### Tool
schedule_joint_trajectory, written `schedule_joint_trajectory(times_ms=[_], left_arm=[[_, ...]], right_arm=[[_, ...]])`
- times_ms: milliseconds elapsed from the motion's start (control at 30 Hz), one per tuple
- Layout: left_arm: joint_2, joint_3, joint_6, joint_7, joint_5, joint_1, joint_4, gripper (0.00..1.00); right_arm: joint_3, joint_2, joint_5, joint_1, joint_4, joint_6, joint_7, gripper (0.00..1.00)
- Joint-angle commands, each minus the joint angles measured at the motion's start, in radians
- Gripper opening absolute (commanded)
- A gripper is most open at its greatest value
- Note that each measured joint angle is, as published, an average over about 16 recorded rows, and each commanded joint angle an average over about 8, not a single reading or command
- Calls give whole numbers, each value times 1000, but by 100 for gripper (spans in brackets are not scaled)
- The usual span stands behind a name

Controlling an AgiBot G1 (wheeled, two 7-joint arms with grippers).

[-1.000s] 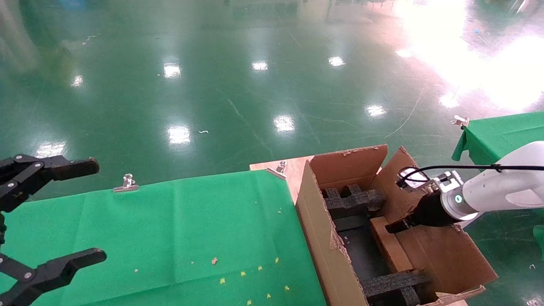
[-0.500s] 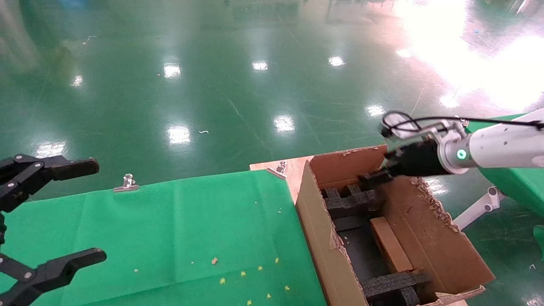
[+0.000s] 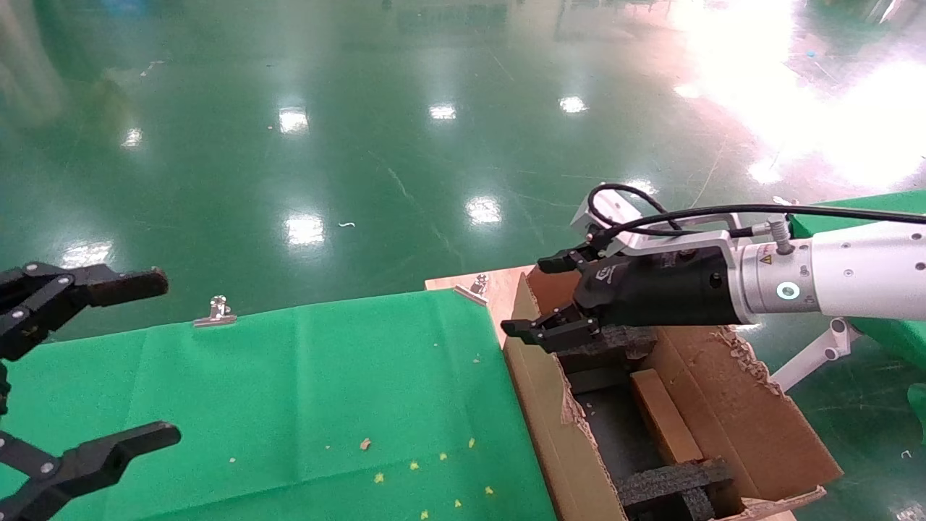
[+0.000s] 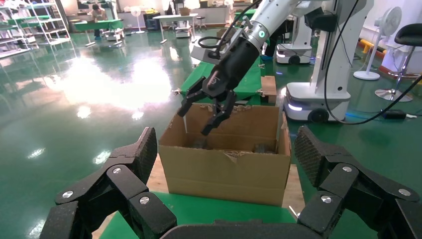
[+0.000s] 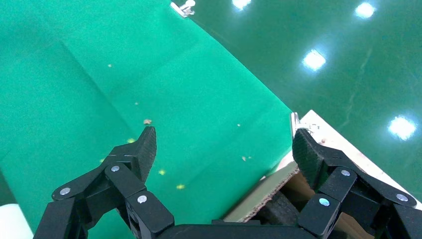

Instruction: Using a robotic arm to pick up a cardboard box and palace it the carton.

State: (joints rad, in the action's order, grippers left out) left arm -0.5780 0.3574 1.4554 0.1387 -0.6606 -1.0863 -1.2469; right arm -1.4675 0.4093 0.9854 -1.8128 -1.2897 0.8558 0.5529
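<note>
The carton (image 3: 544, 405) stands on the table's right end, flaps up, with black foam inserts (image 3: 604, 347) inside. The small cardboard box (image 3: 664, 416) lies flat inside it, beside the right wall. The robotic arm (image 3: 832, 278) reaches in from the right; its right gripper (image 3: 532, 297) is open and empty, above the carton's far left corner. The left wrist view shows it (image 4: 206, 107) over the carton (image 4: 226, 172). In the right wrist view the gripper (image 5: 226, 147) spans the carton's wall edge (image 5: 259, 196). My left gripper (image 3: 145, 362) hangs open at the far left.
A green cloth (image 3: 289, 391) covers the table, held by metal clips (image 3: 215, 311). A bare wooden board (image 3: 499, 286) shows by the carton. Another green-covered table (image 3: 854, 224) stands at the right. A white robot base (image 4: 318, 94) stands behind the carton.
My right gripper has let go of the cardboard box inside the carton, risen out and moved left to above the carton's far left corner. The left arm has not moved.
</note>
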Motion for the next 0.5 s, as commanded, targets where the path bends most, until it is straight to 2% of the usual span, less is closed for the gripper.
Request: schedule_joint_trajectory(times_ms=[33, 267, 500], left_arm=[[0, 0, 0, 0, 0, 0, 0, 100], [0, 0, 0, 0, 0, 0, 0, 100], [0, 0, 0, 0, 0, 0, 0, 100]], right_arm=[[6, -6, -23, 3, -14, 9, -9, 100], [31, 6, -13, 22, 4, 20, -10, 100], [152, 25, -41, 96, 1, 85, -48, 100]])
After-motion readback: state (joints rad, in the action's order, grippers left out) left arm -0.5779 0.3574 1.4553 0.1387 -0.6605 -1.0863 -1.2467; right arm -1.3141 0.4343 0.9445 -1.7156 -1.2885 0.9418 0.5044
